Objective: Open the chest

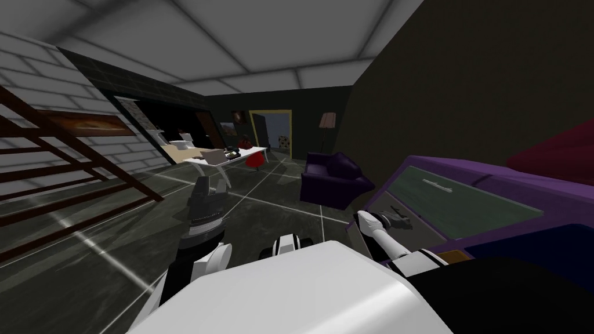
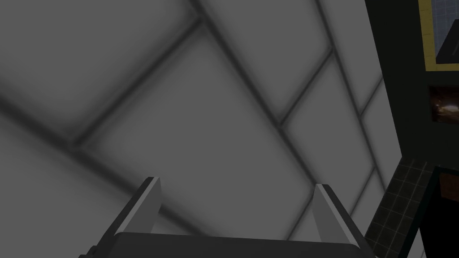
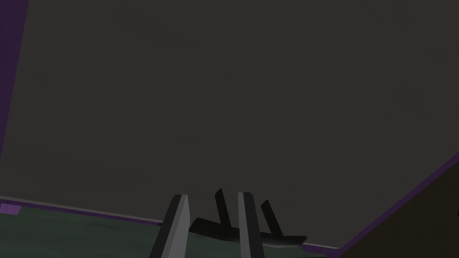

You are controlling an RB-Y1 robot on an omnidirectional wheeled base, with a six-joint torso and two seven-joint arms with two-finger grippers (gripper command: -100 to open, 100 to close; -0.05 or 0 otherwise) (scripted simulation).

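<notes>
The chest (image 1: 510, 177), purple-framed with dark green fronts, stands close on my right against the dark wall (image 1: 475, 81). The reach to it looks nearly done. The right gripper (image 3: 210, 197) is at the nearer front (image 1: 406, 229), its fingers drawn narrow near the dark handle (image 3: 207, 226). In the right wrist view one of the handle's posts rises between the two blades and the bar runs across just behind them, but with a gap on either side of the post I judge the handle to be not yet pinched or ready for a pull. Whether this front has begun to come out I cannot tell. In the head view it looks a lighter grey than the farther front (image 1: 464, 200), but in so dim a render that may be the light and not a gap. By my reading the approach is nearly done and the grasp is still to be made. The pull, which is the opening itself, is all or nearly all left, and it should run straight out from the chest so that the narrow blades do not slip off the bar. The left gripper (image 2: 237, 183) is held up at my left side, well apart from the chest, its fingers wide and holding nothing.
</notes>
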